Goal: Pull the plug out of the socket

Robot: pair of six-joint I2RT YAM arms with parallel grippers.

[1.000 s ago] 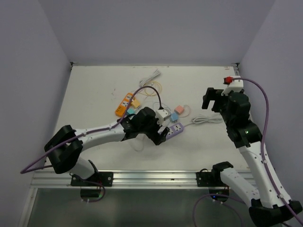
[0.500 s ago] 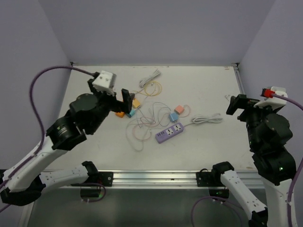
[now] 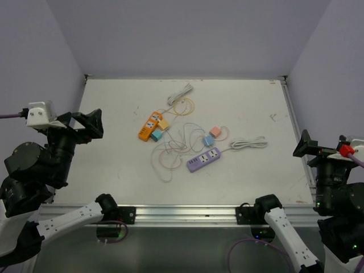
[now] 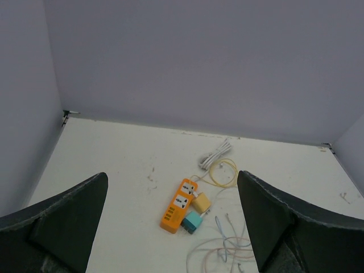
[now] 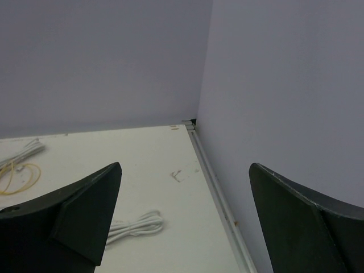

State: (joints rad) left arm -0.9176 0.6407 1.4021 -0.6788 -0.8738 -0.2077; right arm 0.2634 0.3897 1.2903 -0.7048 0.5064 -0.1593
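You find the purple socket strip (image 3: 205, 159) lying flat and slanted near the middle of the desk (image 3: 114, 114), with its white cord (image 3: 248, 143) bundled to its right. The blue plug (image 3: 209, 140) and the pink plug (image 3: 215, 131) lie just behind it, apart from it, on thin tangled leads. Farther left lies the orange socket strip (image 3: 148, 125), with a yellow plug (image 3: 163, 124) and a teal plug (image 3: 156, 135) against its right side.

Two power strips lie out: the orange strip (image 3: 149, 125) at ten o'clock of the purple strip (image 3: 205, 160). There are four charger cubes: yellow cube (image 3: 163, 124), teal cube (image 3: 157, 134), blue cube (image 3: 209, 140), pink cube (image 3: 215, 131). There are two white cord bundles: far bundle (image 3: 181, 92), near bundle (image 3: 248, 143).
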